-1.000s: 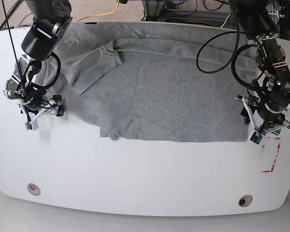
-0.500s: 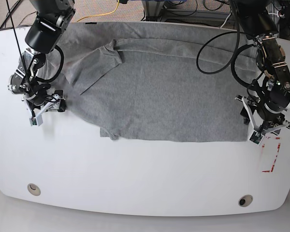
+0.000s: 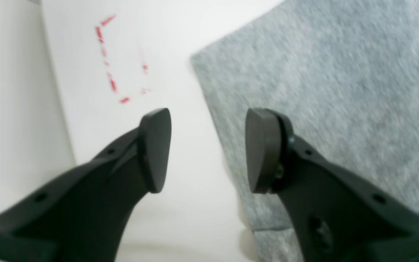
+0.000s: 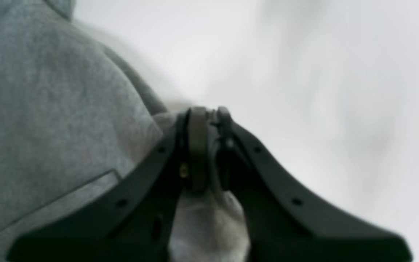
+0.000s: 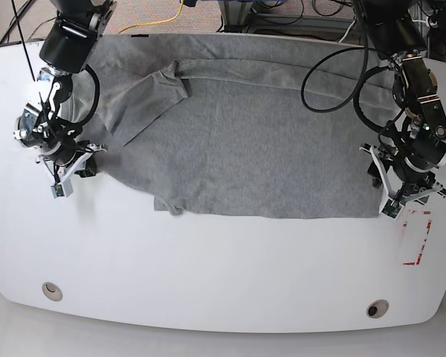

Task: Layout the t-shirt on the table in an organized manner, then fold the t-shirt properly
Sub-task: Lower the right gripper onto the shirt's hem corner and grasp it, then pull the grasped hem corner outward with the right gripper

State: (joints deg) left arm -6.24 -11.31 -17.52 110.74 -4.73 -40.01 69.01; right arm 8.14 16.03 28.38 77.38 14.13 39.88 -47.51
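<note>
- Large heather-grey short-sleeved jersey t-shirt lies spread over the far half of the glossy white curved-edge table, running nearly from the left edge to the right edge.
- Shirt's near hem is mostly straight; a small flap is turned up at its near-left corner.
- One sleeve is folded inward across the body toward the far-left corner, with a fold line along the far edge.
- Right gripper, at the table's left edge in the base view, sits at the shirt's left border.
- In the right wrist view, that gripper has its jaws pressed together, pinching a bunched bit of grey fabric; cloth sticks out below the pads. View is blurred.
- Left gripper is at the table's right edge, over the shirt's near-right corner.
- In the left wrist view, its jaws are partly open, holding nothing: one finger above the shirt's side edge, the other above bare white table.
- Red tape rectangle outline lies on the table just nearward of the left gripper, near the right edge.
- Two small round metal grommets sit along the near edge, one by each near corner, well apart from the shirt.
</note>
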